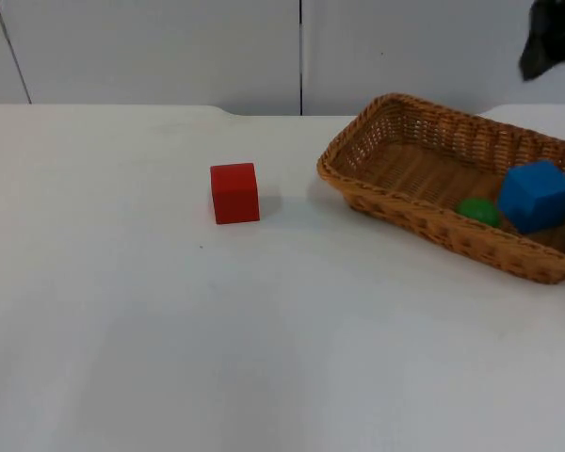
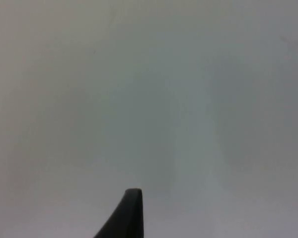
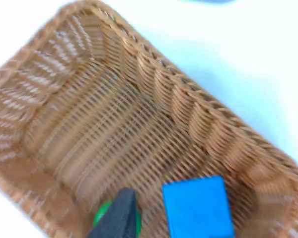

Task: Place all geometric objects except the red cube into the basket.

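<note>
Top view: a wicker basket [image 1: 405, 155] is sitting at the right side of the white table [image 1: 122, 330], with a blue cube [image 1: 537, 195] and a green piece [image 1: 477, 211] lying side by side at its near right end. A red cube [image 1: 234, 192] is standing alone on the table, well apart from the basket's left rim, where the task wants it left.

No other geometric object is being seen on the table, so the sorting is being judged all but done, and the step in hand is being read as a clean withdrawal.

The right end effector [image 1: 547, 40] is being held high above the basket's far edge; whether it is open or closed cannot be told. Through the right wrist view, the blue cube [image 3: 197, 207] and the green piece [image 3: 105, 214] are being looked down on inside the woven walls [image 3: 154, 74].

The left end effector [image 2: 129, 213] is waiting over bare table [image 2: 149, 99], its state likewise not to be told.

To finish well, the right arm is best lifted straight up and back, so that the rim is not being clipped and the basket is not being dragged. The red cube is to be given a wide berth.
</note>
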`<state>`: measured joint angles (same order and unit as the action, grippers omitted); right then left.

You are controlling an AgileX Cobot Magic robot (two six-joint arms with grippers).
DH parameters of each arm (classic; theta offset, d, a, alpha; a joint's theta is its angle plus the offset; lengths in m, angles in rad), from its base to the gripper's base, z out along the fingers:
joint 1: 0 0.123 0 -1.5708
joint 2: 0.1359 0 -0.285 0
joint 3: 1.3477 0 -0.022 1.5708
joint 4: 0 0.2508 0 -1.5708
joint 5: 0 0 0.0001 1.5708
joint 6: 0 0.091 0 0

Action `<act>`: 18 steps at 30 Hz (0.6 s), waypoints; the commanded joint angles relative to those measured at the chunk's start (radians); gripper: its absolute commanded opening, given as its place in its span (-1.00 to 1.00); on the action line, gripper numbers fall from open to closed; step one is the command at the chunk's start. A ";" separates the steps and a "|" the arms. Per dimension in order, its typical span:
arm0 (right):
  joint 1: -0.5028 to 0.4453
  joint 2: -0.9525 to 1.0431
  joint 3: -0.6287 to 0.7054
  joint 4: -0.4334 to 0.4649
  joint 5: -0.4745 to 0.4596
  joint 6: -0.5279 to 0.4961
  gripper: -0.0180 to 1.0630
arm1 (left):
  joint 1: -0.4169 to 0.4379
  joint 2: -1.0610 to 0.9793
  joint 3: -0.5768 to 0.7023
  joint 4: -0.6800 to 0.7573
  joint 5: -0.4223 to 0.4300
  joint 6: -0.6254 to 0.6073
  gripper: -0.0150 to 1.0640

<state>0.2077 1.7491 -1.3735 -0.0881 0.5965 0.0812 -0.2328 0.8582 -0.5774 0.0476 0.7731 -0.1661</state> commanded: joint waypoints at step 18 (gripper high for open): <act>0.014 -0.604 0.154 0.118 0.223 -0.246 0.95 | 0.002 -0.093 -0.068 0.006 0.044 0.036 0.97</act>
<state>0.2148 1.1844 -1.2504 0.0259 0.8207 -0.1527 -0.2328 0.7913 -0.6309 0.0493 0.8053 -0.1381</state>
